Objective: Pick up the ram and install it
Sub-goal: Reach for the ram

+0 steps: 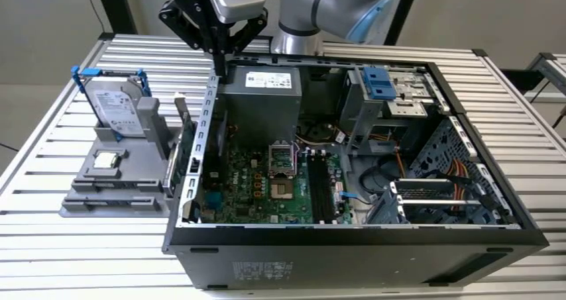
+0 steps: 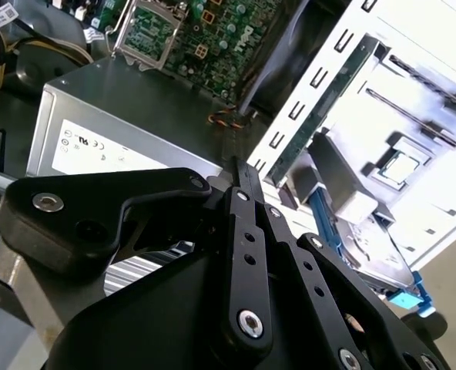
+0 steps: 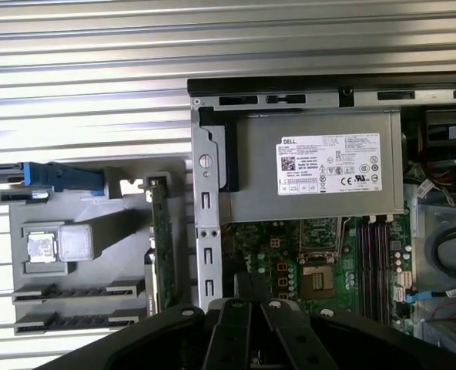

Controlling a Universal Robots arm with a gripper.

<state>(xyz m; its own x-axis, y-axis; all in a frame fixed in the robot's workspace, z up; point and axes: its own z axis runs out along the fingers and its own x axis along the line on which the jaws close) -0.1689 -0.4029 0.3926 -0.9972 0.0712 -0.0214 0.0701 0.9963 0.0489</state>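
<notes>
Note your gripper [image 2: 240,171], fingers pressed together on nothing, above one edge of the case [image 1: 354,253]. The ram [image 3: 160,247] stands on edge in the grey holder [image 3: 97,231] on the surface [image 3: 82,77], just beside that case.

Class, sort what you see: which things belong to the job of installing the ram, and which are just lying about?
Belongs to the job:
the ram, upright in the grey holder
the gripper, shut, holding nothing
the black memory slots

Just lying about:
the hard drive
the processor chip
the power supply
</notes>
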